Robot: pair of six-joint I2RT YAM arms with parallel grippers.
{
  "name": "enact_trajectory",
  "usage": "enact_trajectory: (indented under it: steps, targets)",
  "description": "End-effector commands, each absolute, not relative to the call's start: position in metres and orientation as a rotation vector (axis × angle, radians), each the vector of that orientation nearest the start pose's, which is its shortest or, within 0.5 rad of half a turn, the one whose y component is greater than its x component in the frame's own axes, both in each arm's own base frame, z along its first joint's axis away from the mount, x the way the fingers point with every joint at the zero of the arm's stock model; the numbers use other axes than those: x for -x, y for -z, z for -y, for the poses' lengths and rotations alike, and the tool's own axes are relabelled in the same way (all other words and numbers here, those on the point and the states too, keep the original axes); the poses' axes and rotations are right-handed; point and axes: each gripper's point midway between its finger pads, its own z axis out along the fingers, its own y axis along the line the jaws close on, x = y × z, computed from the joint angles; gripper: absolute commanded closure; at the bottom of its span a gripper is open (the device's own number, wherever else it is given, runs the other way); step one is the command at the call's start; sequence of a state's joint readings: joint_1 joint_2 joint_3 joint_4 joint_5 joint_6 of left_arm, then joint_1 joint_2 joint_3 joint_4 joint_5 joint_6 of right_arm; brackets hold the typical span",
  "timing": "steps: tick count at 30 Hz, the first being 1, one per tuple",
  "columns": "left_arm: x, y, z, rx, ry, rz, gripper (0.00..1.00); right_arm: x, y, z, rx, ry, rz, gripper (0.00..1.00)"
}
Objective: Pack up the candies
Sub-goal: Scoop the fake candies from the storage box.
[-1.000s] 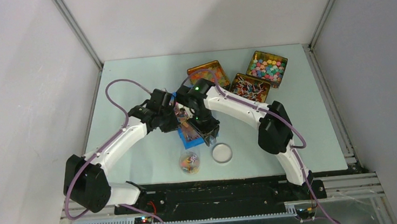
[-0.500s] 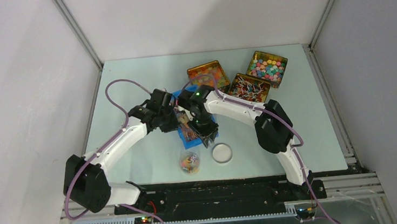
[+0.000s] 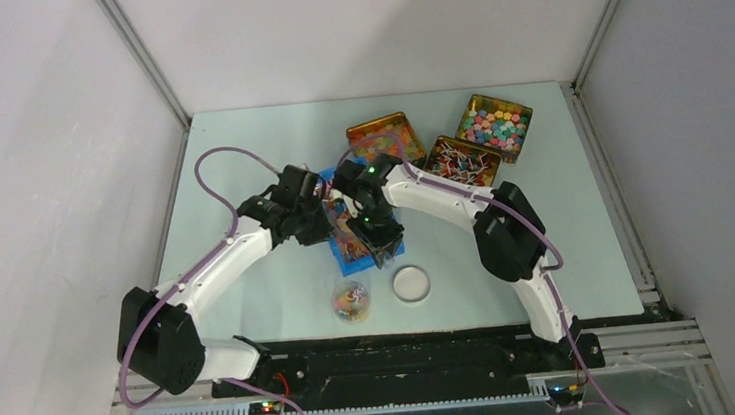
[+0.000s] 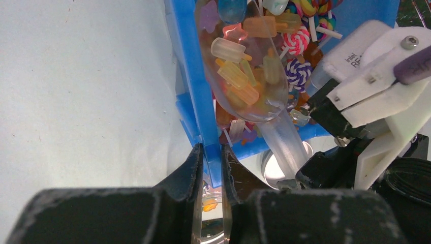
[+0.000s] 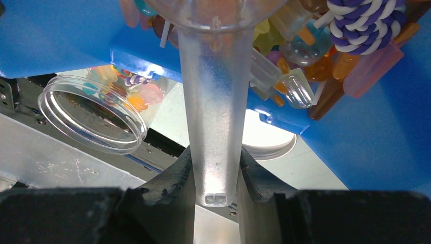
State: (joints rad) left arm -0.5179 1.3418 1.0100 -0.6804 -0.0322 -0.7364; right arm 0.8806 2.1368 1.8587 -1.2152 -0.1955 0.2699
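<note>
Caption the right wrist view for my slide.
Right gripper grips a clear plastic scoop over the blue tray of mixed candies, open clear jar beyond.

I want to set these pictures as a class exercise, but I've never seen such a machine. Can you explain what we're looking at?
Two robot arms stand on a table. One picture looks down from overhead; the other two come from cameras on the wrists. The left gripper pinches the wall of a blue tray of candies. The right gripper holds a clear scoop loaded with candies. Near the arms stand an open jar and a white lid; three gold tins of sweets sit farther back.
</note>
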Motion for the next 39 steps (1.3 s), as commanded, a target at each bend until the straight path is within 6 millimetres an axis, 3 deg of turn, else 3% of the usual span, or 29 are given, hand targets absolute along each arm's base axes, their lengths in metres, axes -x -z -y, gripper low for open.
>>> enact_trajectory:
  steps: [1,9,20,25,33,39]
  targets:
    - [-0.256,-0.128,0.179,0.286,0.424,-2.622,0.78,-0.237,-0.101,-0.338,0.940,-0.365,-2.854,1.00]
    - [-0.259,-0.151,0.178,0.316,0.481,-2.552,0.35,-0.232,-0.092,-0.330,0.965,-0.355,-2.816,1.00]
    - [-0.257,-0.171,0.159,0.455,0.574,-2.436,0.31,-0.221,-0.094,-0.313,0.969,-0.302,-2.805,1.00]
    - [-0.249,-0.169,0.153,0.484,0.613,-2.429,0.31,-0.211,-0.092,-0.304,0.986,-0.279,-2.799,1.00]
    - [-0.244,-0.182,0.146,0.462,0.649,-2.355,0.24,-0.198,-0.087,-0.295,1.010,-0.252,-2.767,1.00]
    - [-0.238,-0.193,0.143,0.408,0.670,-2.302,0.18,-0.190,-0.095,-0.290,1.035,-0.227,-2.734,1.00]
